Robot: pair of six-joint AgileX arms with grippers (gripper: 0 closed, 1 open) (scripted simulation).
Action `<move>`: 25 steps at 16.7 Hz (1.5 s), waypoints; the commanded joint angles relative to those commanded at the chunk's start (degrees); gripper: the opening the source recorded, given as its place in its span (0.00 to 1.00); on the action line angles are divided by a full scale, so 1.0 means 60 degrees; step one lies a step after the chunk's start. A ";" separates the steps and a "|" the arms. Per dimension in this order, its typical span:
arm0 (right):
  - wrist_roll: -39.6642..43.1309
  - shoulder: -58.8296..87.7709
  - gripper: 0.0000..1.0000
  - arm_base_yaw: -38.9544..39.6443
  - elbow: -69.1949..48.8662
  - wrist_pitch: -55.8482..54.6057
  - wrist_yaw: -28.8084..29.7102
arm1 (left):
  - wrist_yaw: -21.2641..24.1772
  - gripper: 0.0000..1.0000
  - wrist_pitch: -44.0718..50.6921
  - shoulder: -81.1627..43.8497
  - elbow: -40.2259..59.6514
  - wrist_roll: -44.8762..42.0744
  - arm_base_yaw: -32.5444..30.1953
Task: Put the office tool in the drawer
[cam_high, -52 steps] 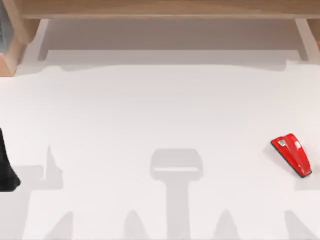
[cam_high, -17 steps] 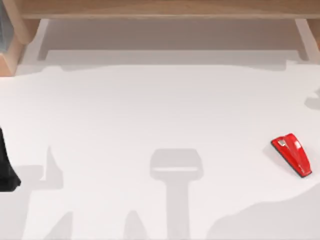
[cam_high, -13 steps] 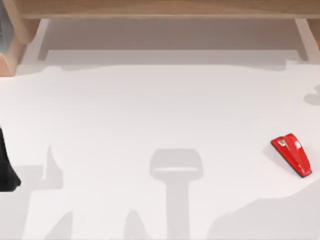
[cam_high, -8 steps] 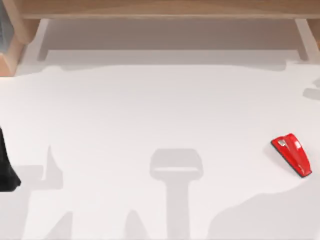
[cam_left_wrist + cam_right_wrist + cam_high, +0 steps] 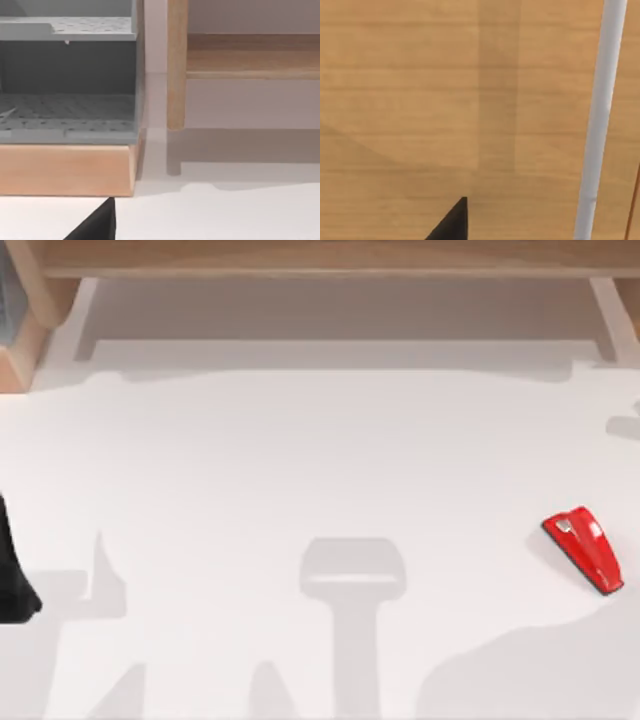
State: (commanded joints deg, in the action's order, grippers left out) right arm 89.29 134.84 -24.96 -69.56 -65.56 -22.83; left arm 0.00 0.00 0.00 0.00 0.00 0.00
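Red stapler (image 5: 585, 549) lies flat on the white table (image 5: 300, 470) near the top view's right edge, nothing touching it. Its long axis runs diagonally from upper-left to lower-right in the top view; the end with silvery marks points upper-left toward the table's back, the other end toward the right front corner. Left arm (image 5: 12, 570) parked at the top view's left edge, a dark shape low on the table. Left wrist view faces a wooden cabinet (image 5: 65, 170) with grey trays (image 5: 67, 107). Right wrist view faces a wood panel (image 5: 445, 100) with a pale bar (image 5: 600, 120) across it. Cannot tell either gripper's opening.
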 joint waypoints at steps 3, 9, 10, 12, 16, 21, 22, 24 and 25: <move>0.0000 0.0000 0.40 0.0000 0.0000 0.0000 0.0000 | 0.0000 1.00 0.0000 0.0000 0.0000 0.0000 0.0000; 0.0000 0.0000 0.00 0.0000 0.0000 0.0000 0.0000 | 0.0000 1.00 0.0000 0.0000 0.0000 0.0000 0.0000; 0.0000 0.0000 0.00 0.0000 0.0000 0.0000 0.0000 | 0.0000 1.00 0.0000 0.0000 0.0000 0.0000 0.0000; 0.0000 0.0000 0.00 0.0000 0.0000 0.0000 0.0000 | 0.0000 1.00 0.0000 0.0000 0.0000 0.0000 0.0000; 0.0000 0.0000 0.00 0.0000 0.0000 0.0000 0.0000 | 0.0000 1.00 0.0000 0.0000 0.0000 0.0000 0.0000; -0.0053 -0.0234 0.00 -0.0237 0.0662 -0.0303 -0.0094 | 0.0000 1.00 0.0000 0.0000 0.0000 0.0000 0.0000; -0.0063 -0.0359 0.00 -0.0298 0.0952 -0.0445 -0.0162 | 0.0000 1.00 0.0000 0.0000 0.0000 0.0000 0.0000; -0.0054 -0.0660 0.00 -0.0428 0.1571 -0.0815 -0.0336 | 0.0000 1.00 0.0000 0.0000 0.0000 0.0000 0.0000; -0.0040 -0.0818 0.00 -0.0502 0.1887 -0.1025 -0.0429 | 0.0000 1.00 0.0000 0.0000 0.0000 0.0000 0.0000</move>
State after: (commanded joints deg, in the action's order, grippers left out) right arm 89.05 129.93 -27.97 -58.25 -71.72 -25.41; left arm 0.00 0.00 0.00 0.00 0.00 0.00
